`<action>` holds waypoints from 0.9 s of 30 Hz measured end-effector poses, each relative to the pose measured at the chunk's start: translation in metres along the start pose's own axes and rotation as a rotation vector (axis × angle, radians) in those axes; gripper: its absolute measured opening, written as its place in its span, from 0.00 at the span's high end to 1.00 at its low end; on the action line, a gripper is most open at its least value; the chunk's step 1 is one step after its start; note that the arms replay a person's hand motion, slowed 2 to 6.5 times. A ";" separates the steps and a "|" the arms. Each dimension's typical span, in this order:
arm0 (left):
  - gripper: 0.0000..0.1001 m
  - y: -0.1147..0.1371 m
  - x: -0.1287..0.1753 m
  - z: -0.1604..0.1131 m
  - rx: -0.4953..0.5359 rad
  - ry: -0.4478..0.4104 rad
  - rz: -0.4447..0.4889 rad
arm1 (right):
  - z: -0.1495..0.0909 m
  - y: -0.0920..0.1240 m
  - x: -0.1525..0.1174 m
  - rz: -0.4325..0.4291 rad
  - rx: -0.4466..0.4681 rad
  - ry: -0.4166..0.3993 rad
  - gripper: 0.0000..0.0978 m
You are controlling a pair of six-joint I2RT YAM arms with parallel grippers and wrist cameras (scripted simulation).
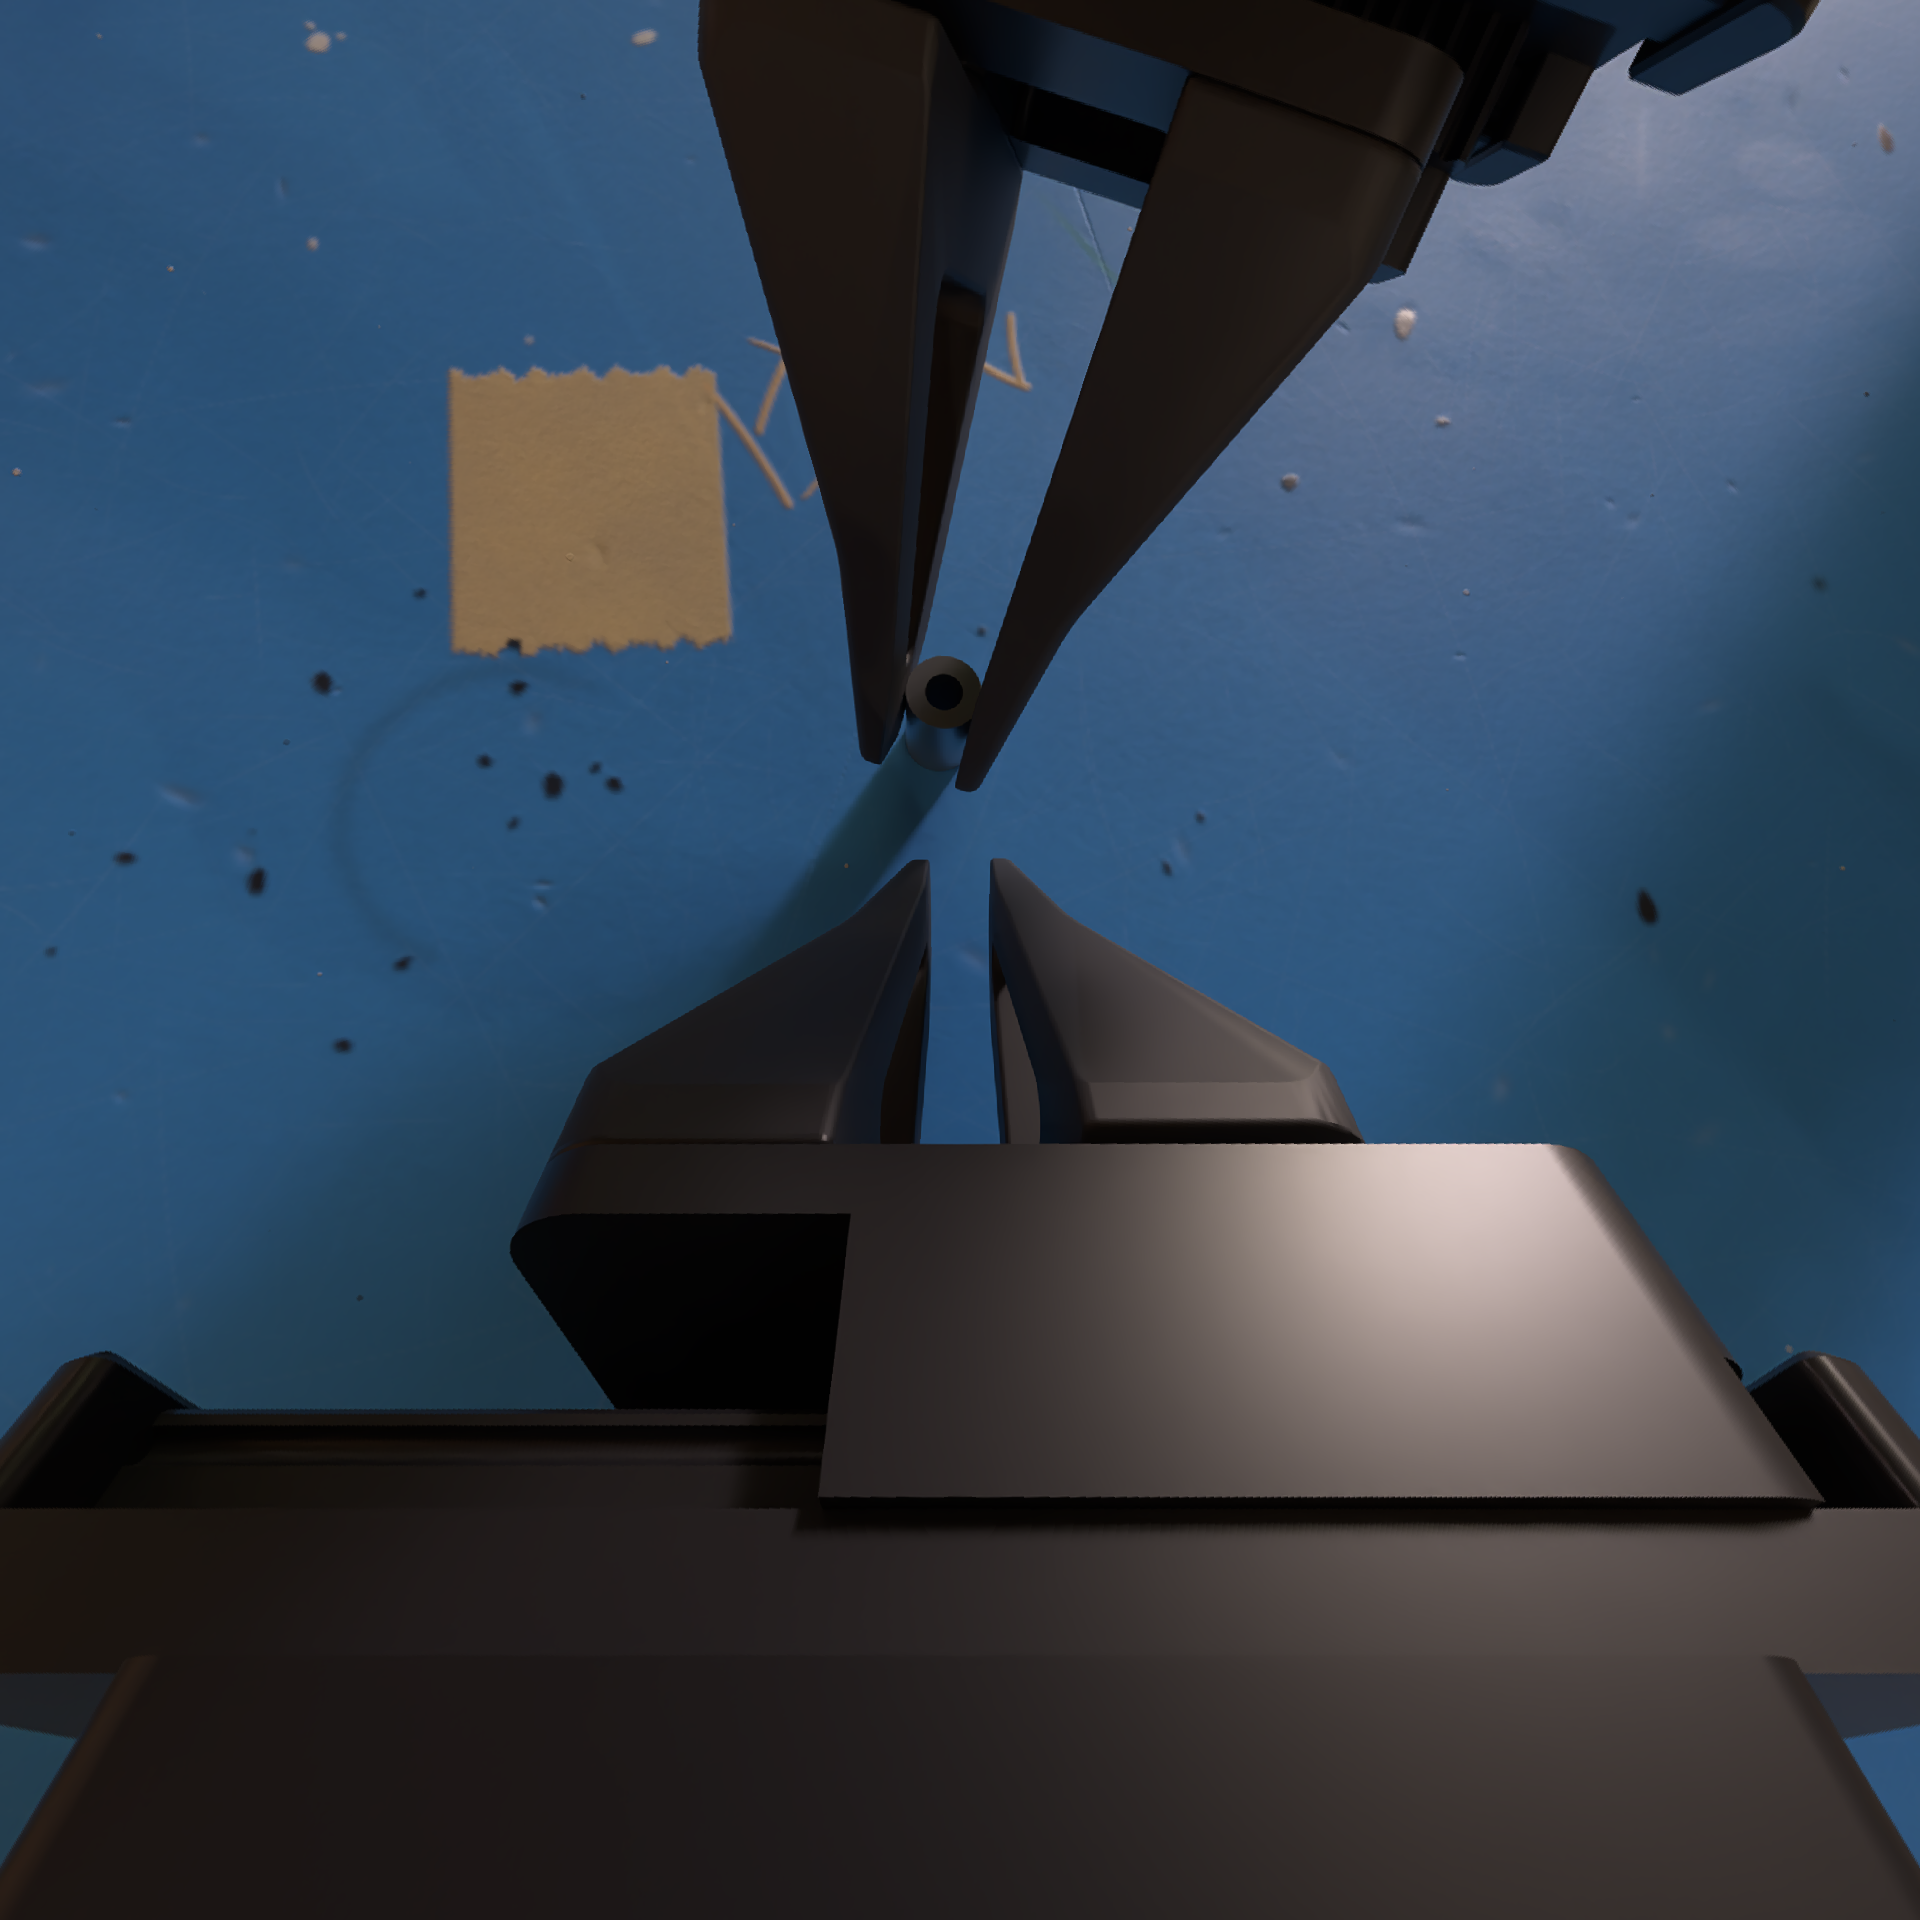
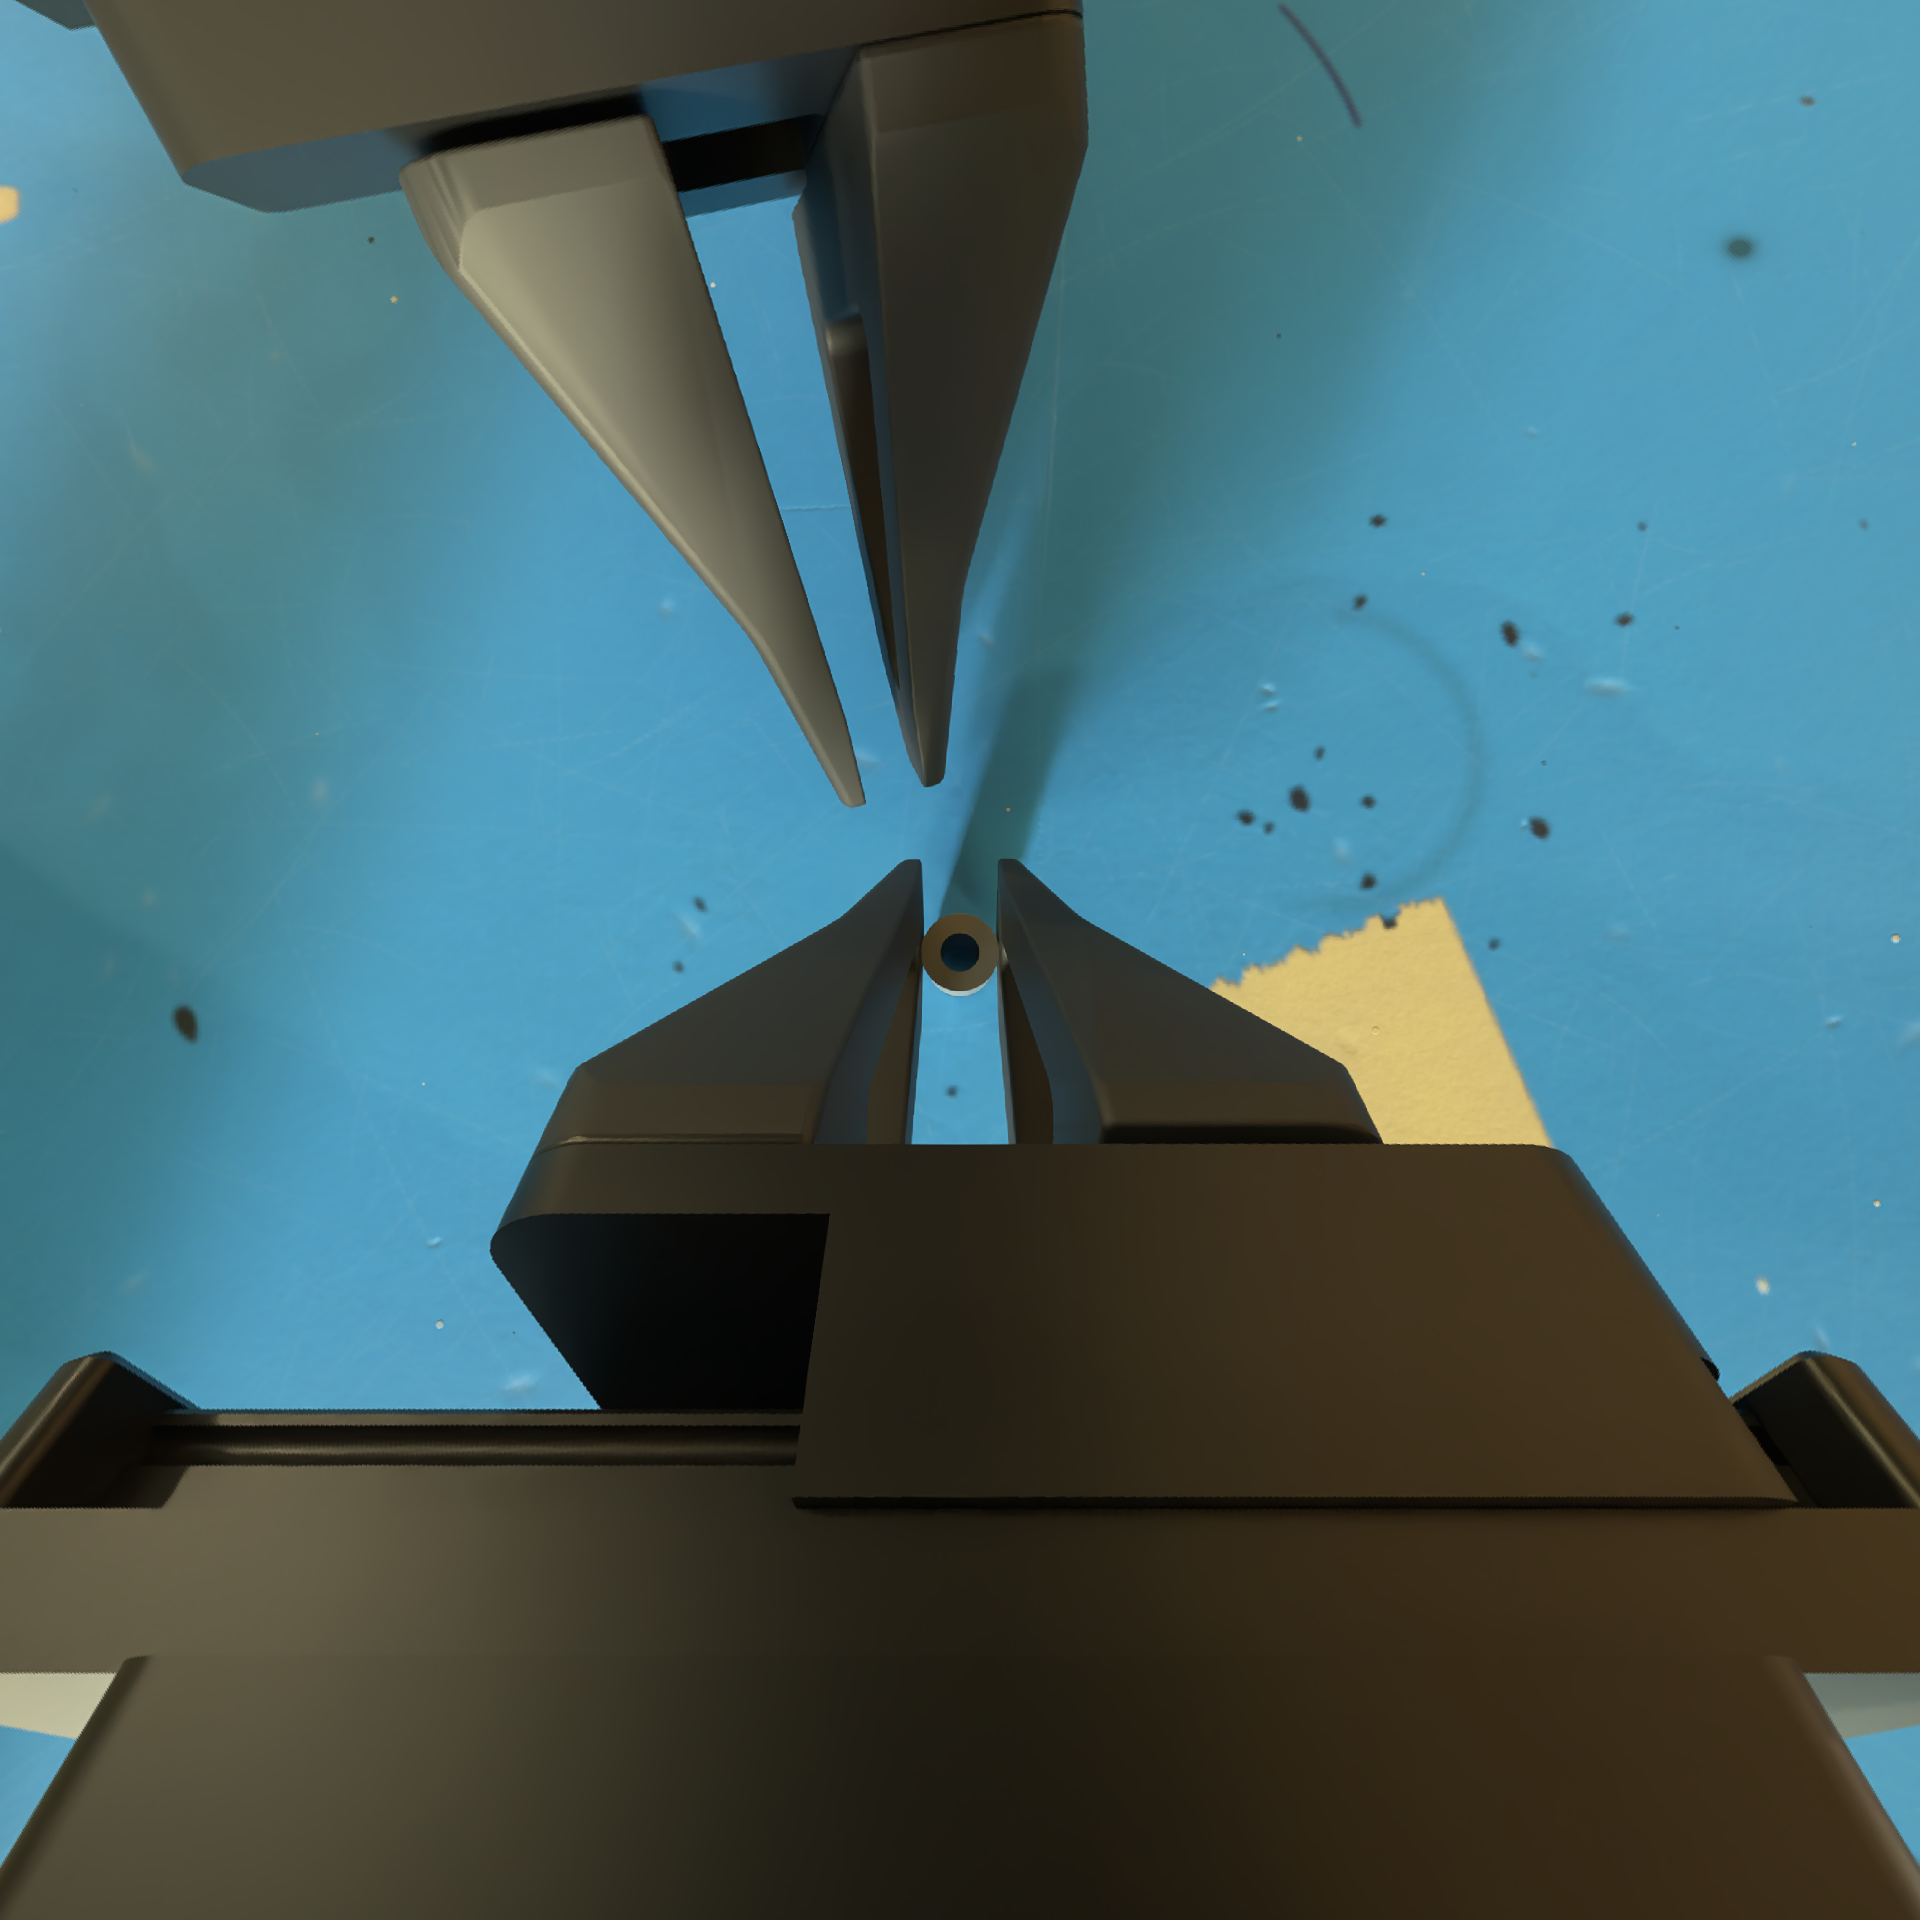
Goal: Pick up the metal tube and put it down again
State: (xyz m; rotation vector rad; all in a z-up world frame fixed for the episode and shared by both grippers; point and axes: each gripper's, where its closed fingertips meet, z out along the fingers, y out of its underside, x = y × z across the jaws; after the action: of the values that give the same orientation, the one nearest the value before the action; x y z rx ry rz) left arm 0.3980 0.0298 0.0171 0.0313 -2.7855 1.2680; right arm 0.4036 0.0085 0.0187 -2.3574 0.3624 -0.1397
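Note:
The metal tube [image 1: 942,691] is a thin grey pipe seen end-on, standing upright with its open end facing the cameras. My right gripper [image 2: 959,862] is shut on the tube [image 2: 958,951], with one finger on each side near its upper end. In the left wrist view the right gripper [image 1: 923,771] reaches in from the top. My left gripper [image 1: 961,862] has its fingers almost together with nothing between them. It sits just short of the tube, tip to tip with the right gripper, and shows at the top of the right wrist view [image 2: 894,795]. The tube's lower end is hidden.
The blue table top [image 1: 1455,727] is scuffed and dotted with dark specks. A tan rectangle of tape [image 1: 589,509] lies flat beside the grippers and also shows in the right wrist view [image 2: 1392,1029]. A faint ring mark [image 1: 436,810] is near it.

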 end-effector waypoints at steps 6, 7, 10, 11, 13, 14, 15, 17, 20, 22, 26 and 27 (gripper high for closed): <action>0.91 0.000 0.000 0.000 0.000 0.001 -0.001 | 0.000 0.000 0.000 0.000 0.000 0.000 0.88; 0.91 0.000 0.000 0.000 0.000 0.001 -0.001 | 0.000 0.000 0.000 0.000 0.000 0.000 0.88; 0.91 0.000 0.000 0.000 0.000 0.001 -0.001 | 0.000 0.000 0.000 0.000 0.000 0.000 0.88; 0.91 0.000 0.000 0.000 0.000 0.001 -0.001 | 0.000 0.000 0.000 0.000 0.000 0.000 0.88; 0.91 0.000 0.000 0.000 0.000 0.002 -0.001 | 0.000 0.000 0.000 0.001 0.000 0.000 0.88; 0.91 0.000 0.000 0.000 0.000 0.002 -0.001 | 0.000 0.000 0.000 0.001 0.000 0.000 0.88; 0.91 0.000 0.000 0.000 0.000 0.002 -0.001 | 0.000 0.000 0.000 0.001 0.000 0.000 0.88; 0.91 0.000 0.000 0.000 0.000 0.002 -0.001 | 0.000 0.000 0.000 0.002 0.000 0.000 0.88; 0.90 0.000 0.000 0.000 0.000 0.002 -0.001 | 0.000 0.000 0.000 0.004 0.002 -0.002 0.88; 0.90 0.000 0.000 0.000 0.000 0.002 -0.001 | 0.000 0.000 0.000 0.006 0.004 -0.004 0.88; 0.90 0.000 0.000 0.000 0.000 0.002 -0.002 | 0.000 0.000 0.000 0.011 0.008 -0.007 0.88; 0.90 0.000 0.000 0.000 0.000 0.002 -0.002 | 0.000 0.000 0.000 0.012 0.009 -0.008 0.88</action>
State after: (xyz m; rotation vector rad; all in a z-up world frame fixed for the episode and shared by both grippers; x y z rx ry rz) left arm 0.3979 0.0296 0.0172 0.0324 -2.7830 1.2676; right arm 0.4036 0.0091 0.0186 -2.3460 0.3711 -0.1253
